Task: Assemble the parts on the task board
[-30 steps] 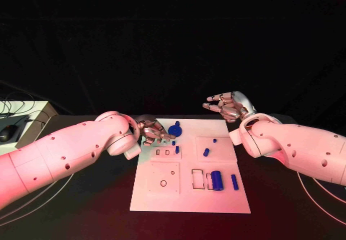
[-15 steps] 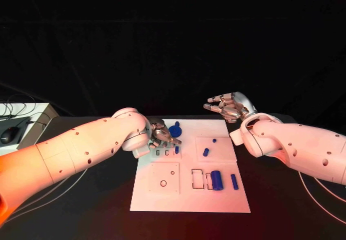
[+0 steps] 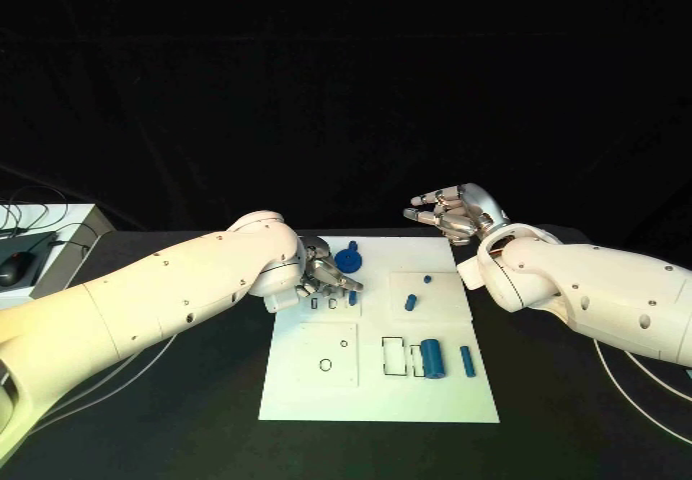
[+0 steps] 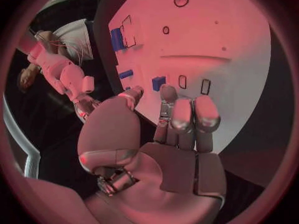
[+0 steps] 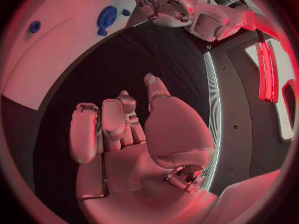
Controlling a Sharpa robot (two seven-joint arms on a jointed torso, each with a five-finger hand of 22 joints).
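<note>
Hovering low over the upper left part of the task board [image 3: 378, 395], the left hand [image 3: 320, 276] has its fingers [image 4: 187, 115] side by side and bent a little, with nothing in them. Its fingertips are right next to a small blue peg [image 3: 353, 297] and some little slots drawn on the board. Just past the hand sits a round blue part [image 3: 348, 262], near the centre of the head view.

I think the big worry is a bump. The hand is so close to the small peg and the round part that one clumsy move could knock them over or push them along the board. The board is only a thin white plate, so a hard push could slide the whole thing too.

The right hand [image 3: 453, 212] is held up in the air past the board's upper right corner, fingers apart and curled a bit, holding nothing. It is well away from the parts.

More blue parts lie to the right: two small ones [image 3: 411, 302] in the middle right square, and a fat blue cylinder [image 3: 433, 359] with a thin blue bar [image 3: 467, 361] beside it lower down. The lower left of the board is bare and gives room to move. The board's left edge is near the big left arm, so that side feels tight. The black table [image 3: 202, 400] has open room below the board.
</note>
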